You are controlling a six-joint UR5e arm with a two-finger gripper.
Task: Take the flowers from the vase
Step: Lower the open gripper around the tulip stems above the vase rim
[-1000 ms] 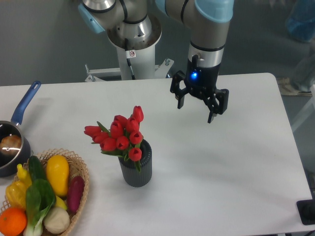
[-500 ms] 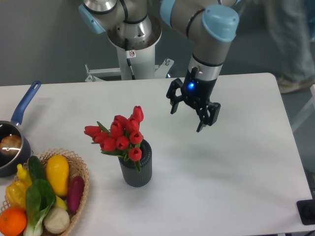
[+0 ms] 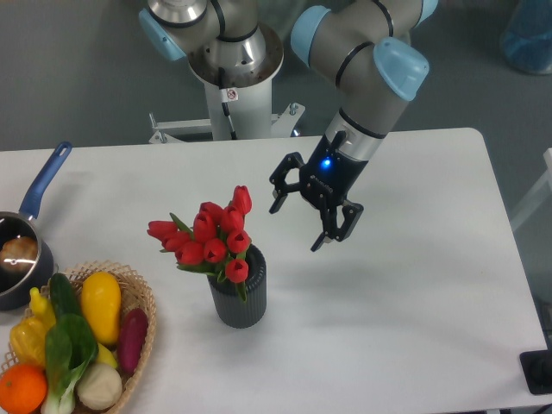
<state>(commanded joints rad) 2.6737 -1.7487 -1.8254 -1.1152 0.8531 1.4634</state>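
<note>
At your far left: a dark saucepan (image 3: pixel 15 263) with a blue handle, at the edge of the white surface (image 3: pixel 414 293). Below it, a wicker basket (image 3: pixel 138 297) of vegetables and fruit. Centre-left you have the flowers (image 3: pixel 210 237), red tulip buds seated in the vase (image 3: pixel 237 297), which stands upright. To their right, apart from them, the gripper (image 3: pixel 296 223) hangs tilted above the surface, jaws spread wide, holding nothing.

The vase (image 3: pixel 237 299) looks matt dark grey with fine ribs, perhaps plastic. The flowers (image 3: pixel 210 237) have smooth, slightly glossy red buds. The table (image 3: pixel 414 293) is matt white. The wicker basket (image 3: pixel 138 302) is rough, woven. The gripper (image 3: pixel 296 226) is matt black.
</note>
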